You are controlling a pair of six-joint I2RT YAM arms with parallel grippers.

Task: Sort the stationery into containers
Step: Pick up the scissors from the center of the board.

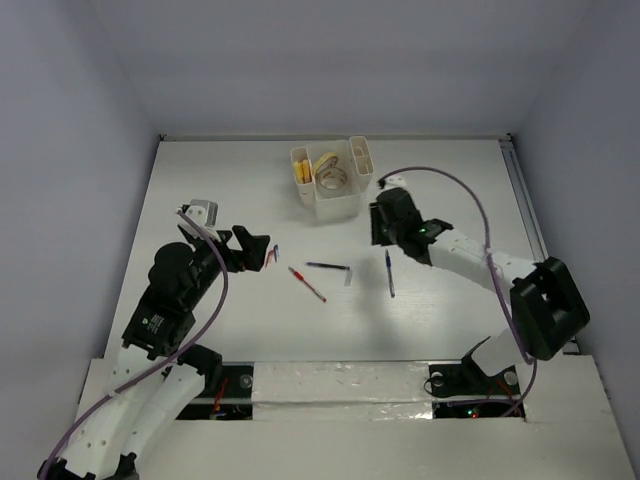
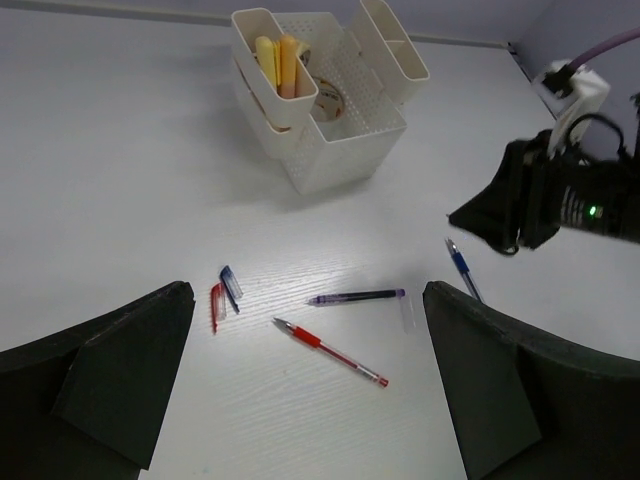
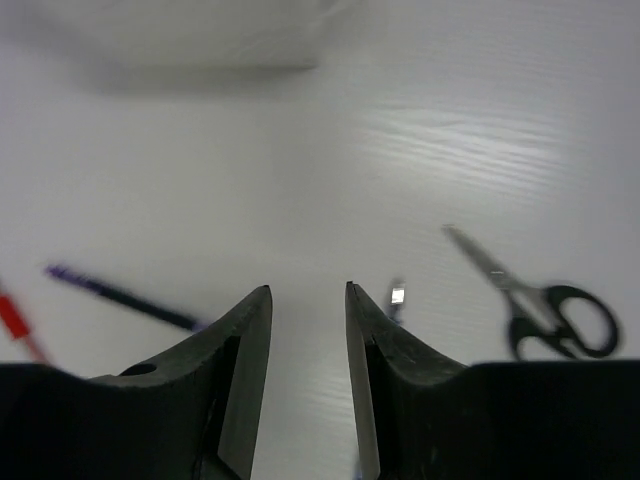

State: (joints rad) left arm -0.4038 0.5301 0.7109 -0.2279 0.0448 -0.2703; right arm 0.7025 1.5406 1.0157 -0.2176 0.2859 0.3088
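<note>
Right gripper (image 3: 308, 292) low over table (image 1: 200, 190), jaws narrow, nothing between: gap suits thin pen

Left gripper (image 1: 262, 250) wide, empty, facing red pen (image 1: 308, 284), black pen (image 1: 328, 266), blue pen (image 1: 389, 274)

Yellow sticks (image 1: 301, 171), tape roll (image 1: 330, 176) in organizer (image 1: 336, 206); scissors (image 3: 548, 318) loose

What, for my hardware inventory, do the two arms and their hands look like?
The left arm and right arm have white links and bulky black joints, each trailed by a looping purple cable. The left hand and right hand are black with two wedge-shaped fingers. A small green light glows on the right arm.
</note>
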